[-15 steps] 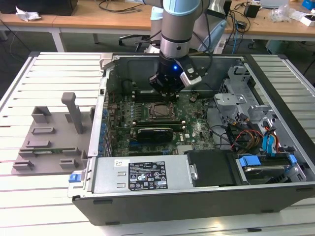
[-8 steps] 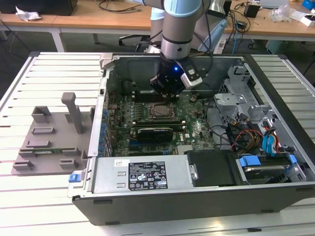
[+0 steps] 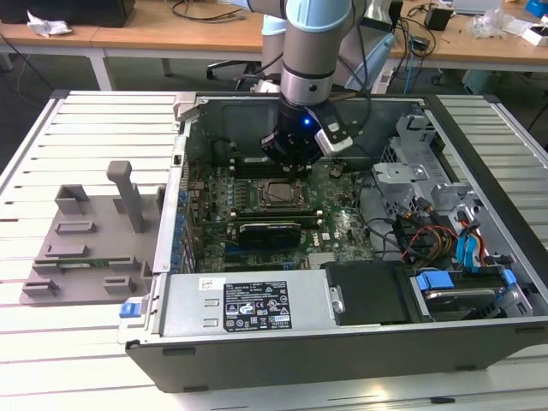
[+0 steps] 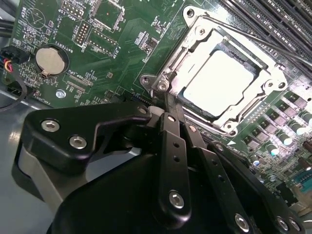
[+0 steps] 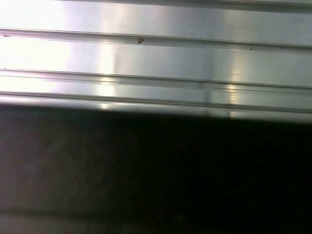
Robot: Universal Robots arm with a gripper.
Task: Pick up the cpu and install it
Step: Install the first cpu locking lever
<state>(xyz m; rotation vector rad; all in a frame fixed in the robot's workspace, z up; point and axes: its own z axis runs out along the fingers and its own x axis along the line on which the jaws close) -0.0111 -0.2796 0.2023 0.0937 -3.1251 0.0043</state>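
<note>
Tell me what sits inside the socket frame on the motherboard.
In the second wrist view, the cpu lies flat inside the socket frame, its silver-grey top exposed. The socket contacts beneath it are covered. The gripper hangs beside the frame's corner, holding nothing.

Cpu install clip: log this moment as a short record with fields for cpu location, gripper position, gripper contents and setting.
cpu location: the cpu lies flat inside the socket frame on the motherboard
gripper position: the gripper sits beside a corner of the socket frame, above the board
gripper contents: nothing held, fingers together
setting: open computer case on a slatted table
</note>
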